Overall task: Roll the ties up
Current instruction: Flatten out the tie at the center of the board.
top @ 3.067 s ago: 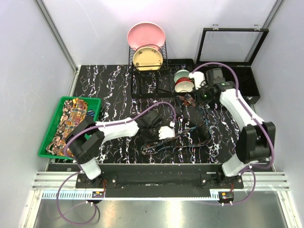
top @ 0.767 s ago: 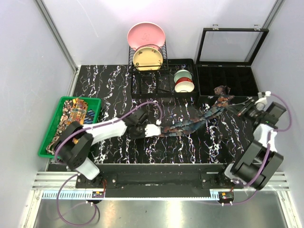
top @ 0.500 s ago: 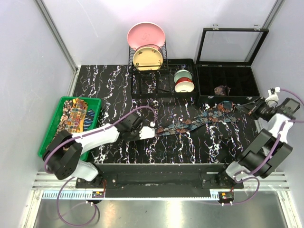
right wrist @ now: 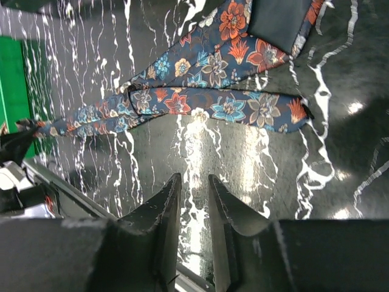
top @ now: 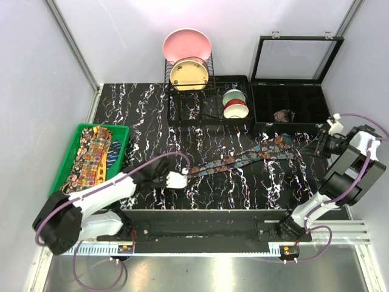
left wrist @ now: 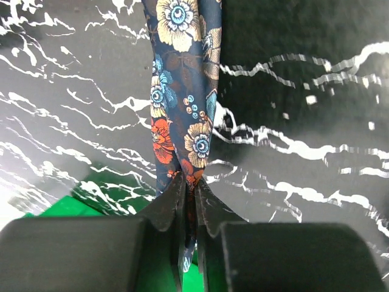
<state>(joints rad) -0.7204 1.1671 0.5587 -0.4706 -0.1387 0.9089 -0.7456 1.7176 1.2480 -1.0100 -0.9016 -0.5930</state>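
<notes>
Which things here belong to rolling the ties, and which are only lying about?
For the job: dark floral tie on the table, its end pinched by the left hand; patterned ties in the green tray; rolled tie in the black case.
Lying about: pink plate, yellow plate, dish rack, bowls.

From my station, the black counter with white veining (top: 152, 121) looks like polished stone or laminate, and it is glossy enough to throw bright glare in the right wrist view. The dark blue floral cloth tie (top: 243, 159) reads as soft, matt woven fabric. I see the left arm's black fingers (left wrist: 165, 210) as smooth, matt plastic. The green tray (top: 123, 137) looks like shiny moulded plastic. The black dish rack (top: 188, 112) is thin coated wire, and the pink plate (top: 186, 44) is smooth and softly glossy.
</notes>
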